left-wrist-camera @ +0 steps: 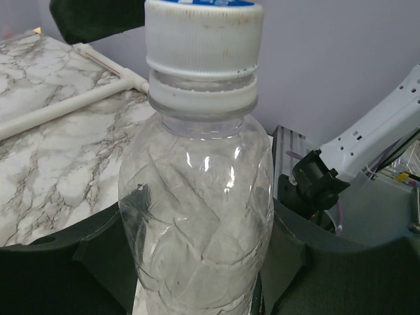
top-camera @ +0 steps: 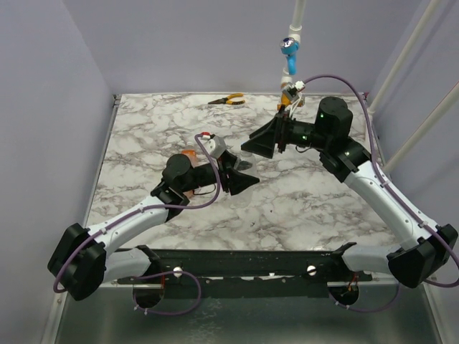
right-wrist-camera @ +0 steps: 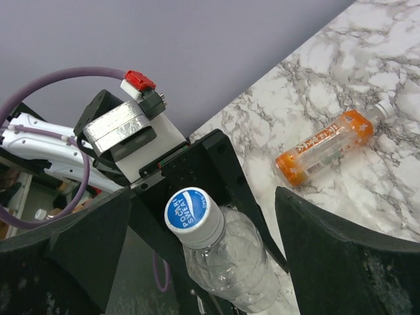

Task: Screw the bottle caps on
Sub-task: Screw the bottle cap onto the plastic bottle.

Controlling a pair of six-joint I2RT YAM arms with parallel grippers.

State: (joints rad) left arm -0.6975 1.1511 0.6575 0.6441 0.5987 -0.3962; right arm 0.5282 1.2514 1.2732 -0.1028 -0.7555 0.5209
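The left gripper [top-camera: 238,178] is closed around the body of a clear bottle [left-wrist-camera: 197,216] and holds it near the middle of the table [top-camera: 315,208]. A white cap [left-wrist-camera: 203,36] with a blue printed top sits on the neck, with a small gap above the collar ring. The right gripper [right-wrist-camera: 203,200] faces the top of that cap from a short way off, its jaws spread wide, one finger to each side and neither touching it. By my reading the step in hand is tightening this cap: it is on the thread, and the right gripper is either between turns or done with it. The next move calls for the right gripper to come square over the cap, close on its ribbed side and twist while the left one holds the bottle against turning. If the cap is already tight, the orange bottle [right-wrist-camera: 325,147] is the next job; it lies on its side on the table beyond the left gripper, apart from both. How tight the cap is cannot be told. The orange bottle's neck end is small and pale in the right wrist view, so whether it carries a cap is unclear, and from above the left arm hides most of it. The clear bottle's base is cut off, so I cannot tell whether it rests on the table, and I see no loose cap.
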